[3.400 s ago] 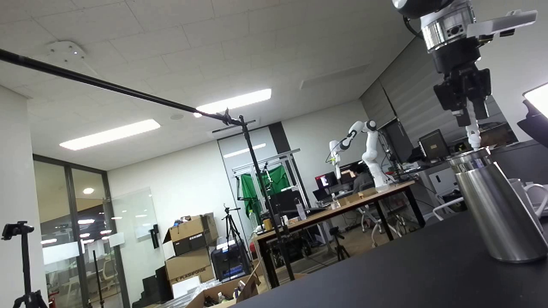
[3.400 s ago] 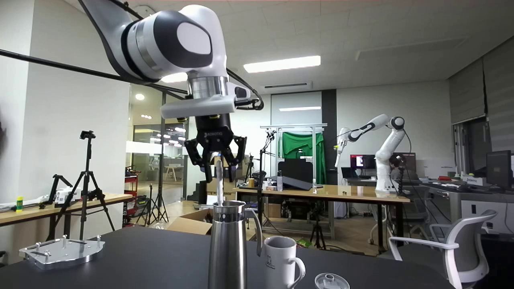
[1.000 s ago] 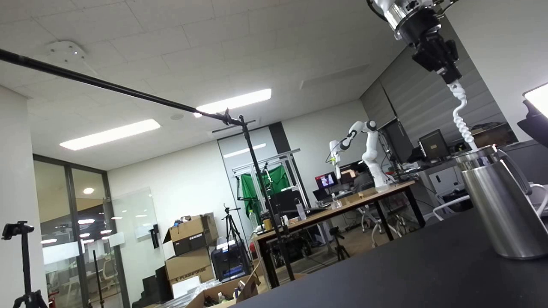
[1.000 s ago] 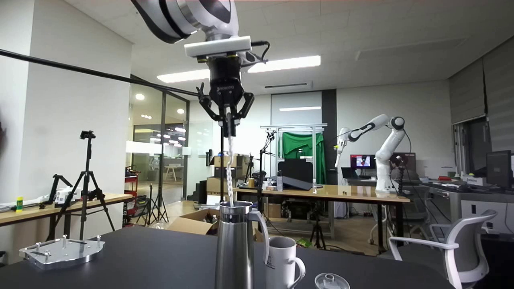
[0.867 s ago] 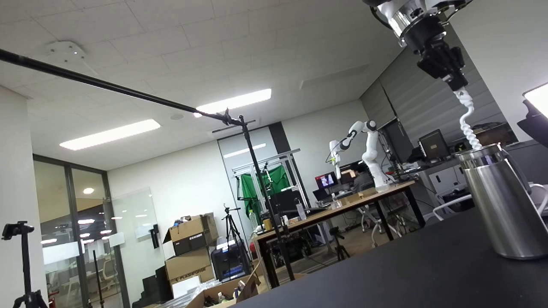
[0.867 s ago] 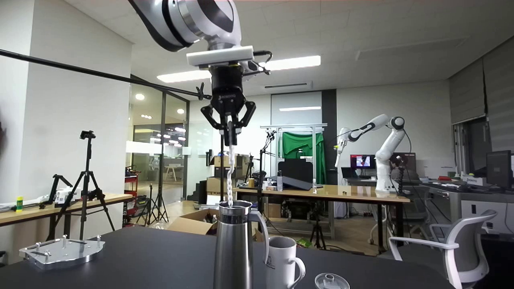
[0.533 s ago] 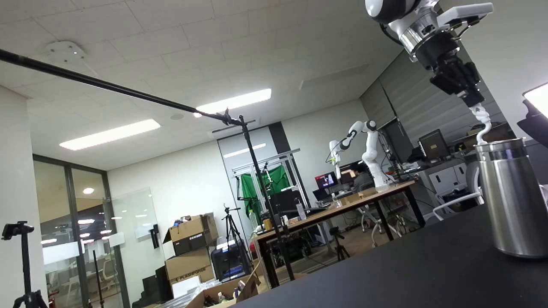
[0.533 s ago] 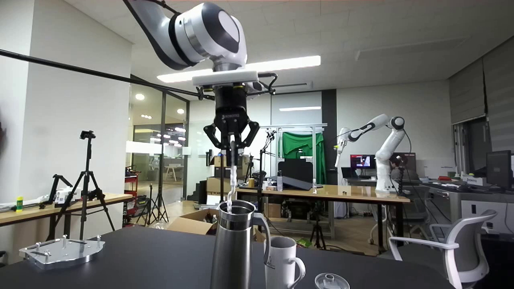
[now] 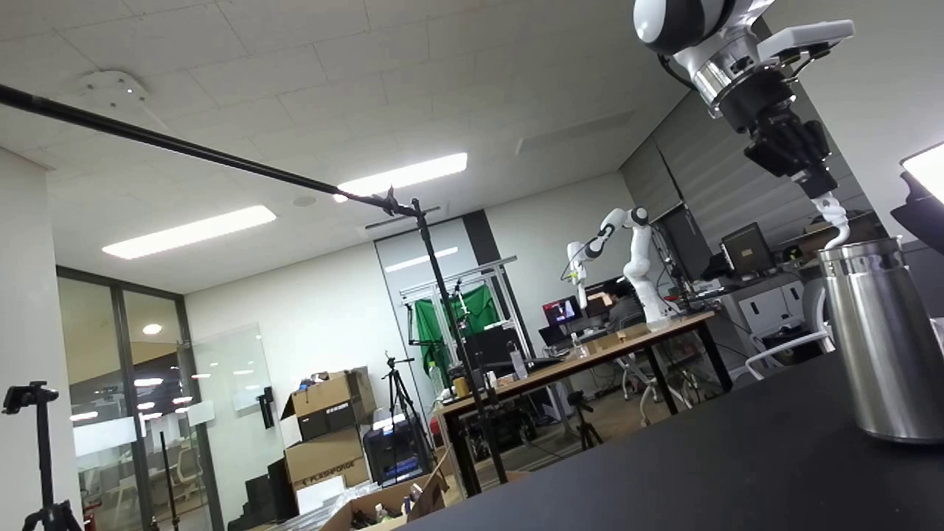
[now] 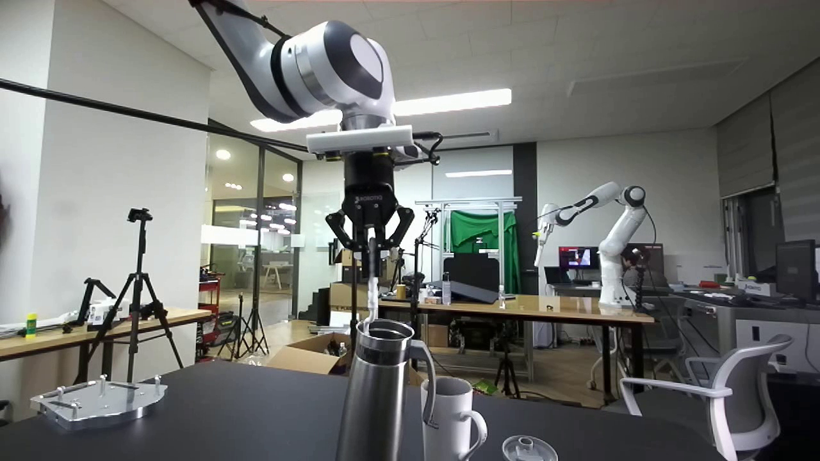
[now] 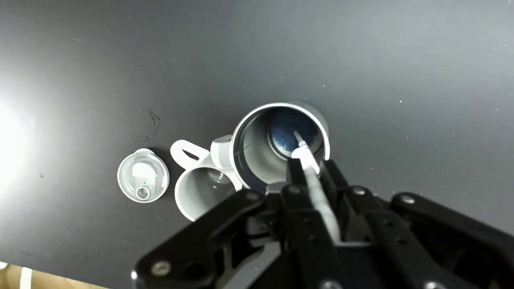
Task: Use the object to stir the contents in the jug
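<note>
My gripper [image 9: 817, 184] is shut on the upper part of the slim white twisted stick, the object [image 9: 834, 218]. In an exterior view, the gripper [image 10: 373, 269] is above the jug and the stick [image 10: 372, 296] runs down into its mouth near the rim. The stainless-steel jug [image 9: 885, 346] stands on the black table; it also shows in an exterior view [image 10: 373, 403], where it leans slightly. In the wrist view, the stick [image 11: 320, 196] lies between the fingers [image 11: 312, 165] and its thin end is inside the jug [image 11: 257, 154], over a dark blue patch at the bottom.
A white mug [image 10: 446, 419] stands close beside the jug's handle; it also shows in the wrist view [image 11: 202, 190]. A clear lid [image 11: 143, 176] lies beyond the mug. A metal plate with posts [image 10: 99, 404] lies on the table in an exterior view.
About three seconds ago the gripper was open around the stick. It then shut and lifted the stick, and has since lowered it deeper into the jug. The jug has shifted and tilted slightly.
</note>
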Tool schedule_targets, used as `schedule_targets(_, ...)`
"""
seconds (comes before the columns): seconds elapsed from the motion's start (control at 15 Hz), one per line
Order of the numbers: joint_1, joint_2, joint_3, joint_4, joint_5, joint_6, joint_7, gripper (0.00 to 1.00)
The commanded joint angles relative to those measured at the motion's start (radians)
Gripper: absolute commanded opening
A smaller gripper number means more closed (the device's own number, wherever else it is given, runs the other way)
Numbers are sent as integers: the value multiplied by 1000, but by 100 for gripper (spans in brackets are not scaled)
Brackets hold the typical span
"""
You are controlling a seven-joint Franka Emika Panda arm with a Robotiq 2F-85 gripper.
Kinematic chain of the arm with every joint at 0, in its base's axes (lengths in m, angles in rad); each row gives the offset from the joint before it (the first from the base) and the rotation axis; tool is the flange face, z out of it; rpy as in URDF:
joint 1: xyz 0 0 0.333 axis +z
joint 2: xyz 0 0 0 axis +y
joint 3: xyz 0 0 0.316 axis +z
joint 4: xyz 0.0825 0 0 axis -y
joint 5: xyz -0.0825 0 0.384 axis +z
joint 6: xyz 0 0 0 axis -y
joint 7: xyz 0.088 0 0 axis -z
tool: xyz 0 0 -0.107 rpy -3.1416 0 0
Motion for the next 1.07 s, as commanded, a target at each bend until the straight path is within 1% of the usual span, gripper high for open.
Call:
schedule_targets(0.0,13,-15,18,-18,-21,53,35,4)
schedule_targets(0.07,17,-15,23,-18,-18,67,34,4)
schedule_targets(0.27,34,-24,42,0,5,62,21,4)
schedule_targets(0.53,50,-63,59,18,-11,50,30,4)
schedule_targets(1.0,50,-135,58,39,-22,33,30,4)
